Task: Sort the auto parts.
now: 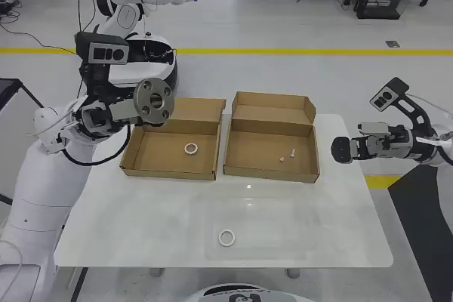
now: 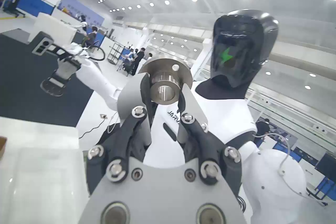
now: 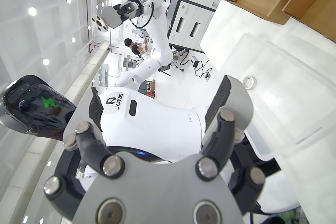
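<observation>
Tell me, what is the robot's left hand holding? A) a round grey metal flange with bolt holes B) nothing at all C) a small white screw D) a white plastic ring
A: the left hand is shut on the round grey metal flange, raised in the air, while a white ring lies in the brown cardboard box nearest it.

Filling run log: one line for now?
left gripper: shut on metal part, up near left box | right gripper: open, empty | white ring: clear tray
</observation>
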You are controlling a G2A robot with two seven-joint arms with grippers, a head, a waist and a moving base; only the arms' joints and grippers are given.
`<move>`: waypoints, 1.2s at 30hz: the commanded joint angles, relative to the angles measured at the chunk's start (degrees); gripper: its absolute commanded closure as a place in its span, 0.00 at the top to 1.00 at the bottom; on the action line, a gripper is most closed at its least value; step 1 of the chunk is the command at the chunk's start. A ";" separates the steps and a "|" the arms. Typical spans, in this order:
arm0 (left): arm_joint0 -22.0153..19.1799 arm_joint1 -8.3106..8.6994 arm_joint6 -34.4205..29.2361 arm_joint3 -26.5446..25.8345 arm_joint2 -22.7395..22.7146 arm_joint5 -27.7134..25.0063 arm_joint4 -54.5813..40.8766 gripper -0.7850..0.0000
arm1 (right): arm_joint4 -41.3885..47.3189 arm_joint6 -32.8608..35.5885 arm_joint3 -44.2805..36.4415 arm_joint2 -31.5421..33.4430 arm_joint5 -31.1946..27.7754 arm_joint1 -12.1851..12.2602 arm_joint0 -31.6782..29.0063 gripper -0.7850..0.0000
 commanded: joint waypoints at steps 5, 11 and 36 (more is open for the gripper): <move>1.54 -2.48 -2.58 -0.40 -3.06 2.59 -7.91 0.00 | 0.00 0.00 0.00 0.00 0.00 0.00 0.00 1.00; 2.43 -5.78 -5.65 -0.06 -6.37 5.66 -12.79 0.00 | 0.00 0.00 0.00 0.00 0.00 0.00 0.00 1.00; 4.98 -11.41 -7.62 -0.06 -12.67 12.54 1.19 0.00 | 0.00 0.00 0.00 0.00 0.00 0.00 0.00 1.00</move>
